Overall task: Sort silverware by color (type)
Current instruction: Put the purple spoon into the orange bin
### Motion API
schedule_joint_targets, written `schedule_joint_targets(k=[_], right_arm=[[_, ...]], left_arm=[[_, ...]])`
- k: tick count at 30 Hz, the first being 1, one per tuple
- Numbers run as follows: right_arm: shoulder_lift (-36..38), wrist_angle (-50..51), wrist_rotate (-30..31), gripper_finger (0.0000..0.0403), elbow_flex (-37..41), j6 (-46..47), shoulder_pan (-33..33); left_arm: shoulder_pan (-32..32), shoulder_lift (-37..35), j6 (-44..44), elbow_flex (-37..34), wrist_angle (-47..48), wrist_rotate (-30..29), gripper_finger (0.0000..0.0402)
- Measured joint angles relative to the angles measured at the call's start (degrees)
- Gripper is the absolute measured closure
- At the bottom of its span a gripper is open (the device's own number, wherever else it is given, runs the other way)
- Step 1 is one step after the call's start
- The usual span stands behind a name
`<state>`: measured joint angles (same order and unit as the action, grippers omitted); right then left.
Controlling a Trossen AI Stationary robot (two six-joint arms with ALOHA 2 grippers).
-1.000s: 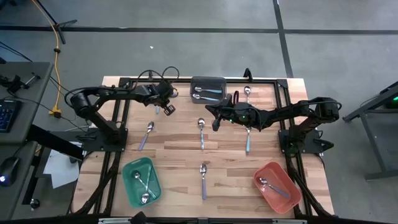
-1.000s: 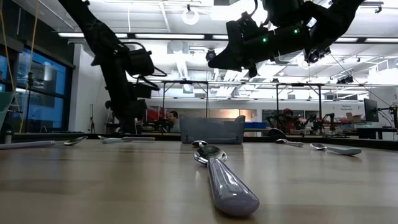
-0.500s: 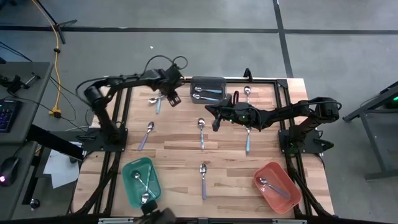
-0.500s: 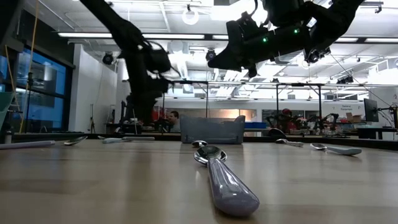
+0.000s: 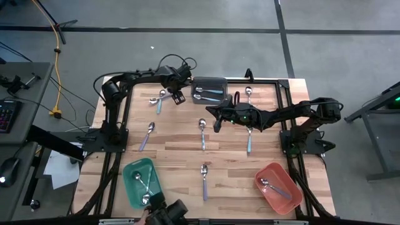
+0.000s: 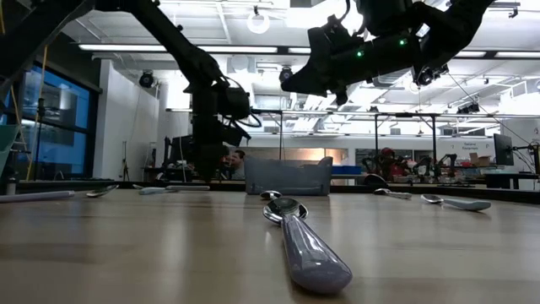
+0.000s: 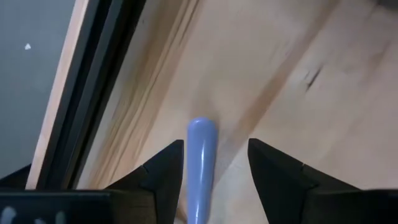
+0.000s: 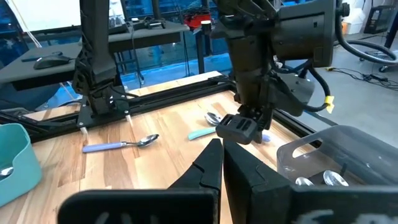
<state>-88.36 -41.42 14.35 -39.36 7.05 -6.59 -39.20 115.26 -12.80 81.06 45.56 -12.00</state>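
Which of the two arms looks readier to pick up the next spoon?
Left. Its tool is open and low over the table, with a lavender-handled spoon lying between its fingers. The right tool hangs above mid-table with fingers shut and no spoon between them.

Spoon handle (image 7: 200, 162) (bowl end cut off)

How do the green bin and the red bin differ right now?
The green bin sits at the table's near left corner, the red bin at the near right. The green bin holds two spoons; the red bin holds a single spoon. Both are open plastic bins standing askew to the table edge.
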Motion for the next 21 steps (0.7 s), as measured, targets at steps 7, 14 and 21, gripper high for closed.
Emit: schedule_joint_targets(k=[7, 14, 21], right_arm=[[0.0, -0.01, 0.0, 0.0403, 0.01, -0.02, 0.02], [0.0, 0.0, 0.0, 0.0403, 0.01, -0.02, 0.02], [0.0, 0.01, 0.0, 0.0403, 0.0, -0.01, 0.02]], left_arm=[[-1.37, 0.28, -0.15, 0.0, 0.04, -0.16, 0.0229], [-2.17, 0.28, -0.95, -0.01, 0.02, 2.45, 0.0229], [-2.55, 0.57, -2.42, -0.02, -0.01, 3.53, 0.0229]])
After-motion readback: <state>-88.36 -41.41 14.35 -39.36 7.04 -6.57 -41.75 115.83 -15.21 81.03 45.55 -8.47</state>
